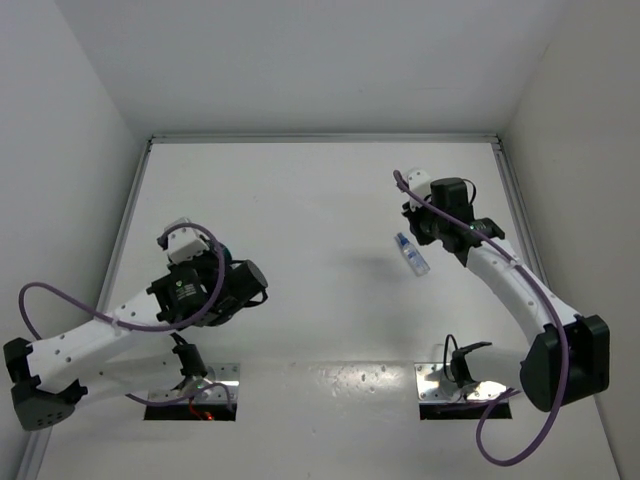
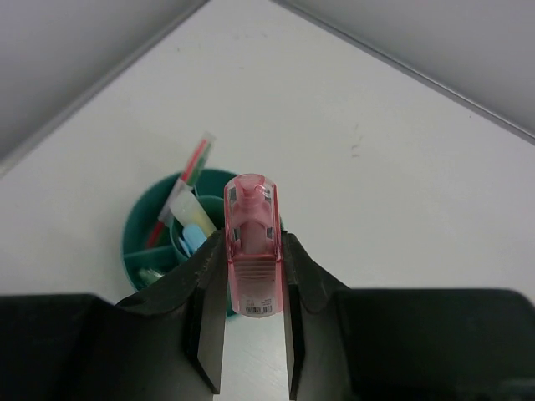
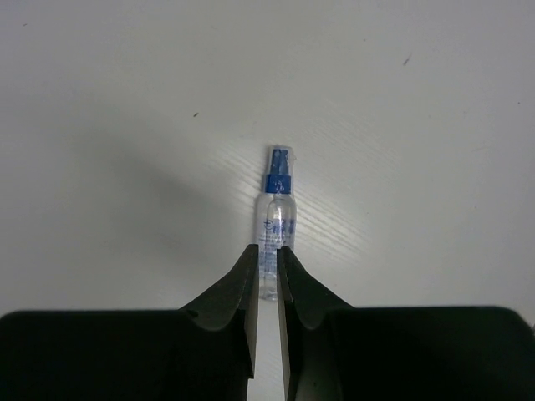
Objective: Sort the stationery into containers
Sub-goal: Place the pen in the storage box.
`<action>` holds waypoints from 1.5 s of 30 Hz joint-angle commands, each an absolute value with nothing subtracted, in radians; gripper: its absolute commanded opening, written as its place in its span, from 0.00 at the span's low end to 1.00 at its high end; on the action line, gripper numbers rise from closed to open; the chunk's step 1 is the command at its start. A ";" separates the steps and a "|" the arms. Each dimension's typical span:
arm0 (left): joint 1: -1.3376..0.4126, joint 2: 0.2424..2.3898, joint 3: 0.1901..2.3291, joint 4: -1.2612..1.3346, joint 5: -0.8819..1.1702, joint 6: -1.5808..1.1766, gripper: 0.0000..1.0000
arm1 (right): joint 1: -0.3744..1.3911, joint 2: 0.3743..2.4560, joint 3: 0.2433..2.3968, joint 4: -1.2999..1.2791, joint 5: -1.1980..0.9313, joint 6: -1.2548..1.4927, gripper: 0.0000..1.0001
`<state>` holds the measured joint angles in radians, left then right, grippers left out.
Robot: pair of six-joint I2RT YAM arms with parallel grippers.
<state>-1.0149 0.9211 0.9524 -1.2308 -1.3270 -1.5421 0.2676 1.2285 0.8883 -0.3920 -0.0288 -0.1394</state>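
My left gripper [image 2: 253,241] is shut on a pink marker [image 2: 253,267], which carries a barcode label, and holds it just above the near rim of the teal cup [image 2: 136,246]. The cup holds a yellow marker [image 2: 191,207], a light-blue marker [image 2: 196,237] and thin pens [image 2: 197,159]. In the top view this gripper [image 1: 235,275] hides most of the cup. The clear blue-capped bottle [image 3: 278,213] lies on the table [image 1: 411,254]. My right gripper [image 3: 267,251] hovers over the bottle's base, jaws nearly together and not holding it; it also shows from above [image 1: 420,228]. No erasers show.
White walls enclose the white table [image 1: 310,200] on the left, back and right. Two metal mounting plates [image 1: 445,380] sit at the near edge by the arm bases.
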 commanded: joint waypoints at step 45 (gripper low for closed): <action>-0.922 1.333 0.638 -1.294 -1.513 -2.011 0.01 | 0.264 1.241 0.897 -0.388 -0.066 -0.150 0.15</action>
